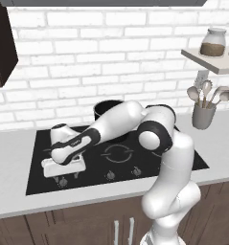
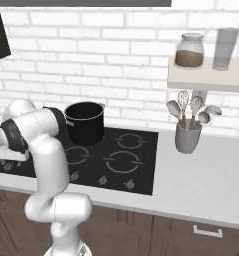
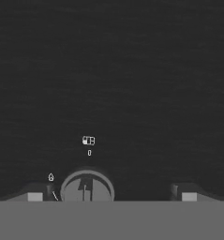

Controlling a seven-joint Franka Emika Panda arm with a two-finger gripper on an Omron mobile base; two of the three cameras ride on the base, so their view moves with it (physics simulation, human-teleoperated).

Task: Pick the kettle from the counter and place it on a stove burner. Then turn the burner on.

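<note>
My gripper [image 1: 69,176] points down over the front left edge of the black cooktop [image 1: 44,184]. In the hand view the gripper [image 3: 112,194] is open, fingertips wide apart. A round grey knob [image 3: 87,187] sits between them, nearer the left fingertip [image 3: 36,195], with small printed marks above it. The largest burner ring [image 1: 117,154] [image 2: 123,161] lies bare at the cooktop's front right. The kettle is out of view. The pale counter [image 1: 10,162] [image 2: 201,175] runs on both sides of the cooktop.
A tall black pot [image 1: 106,109] [image 2: 84,121] stands on a back burner behind my arm. A grey utensil cup [image 1: 203,115] [image 2: 187,136] stands on the counter to the right, under a shelf [image 2: 206,77] with a jar. More knobs [image 1: 110,175] line the cooktop's front.
</note>
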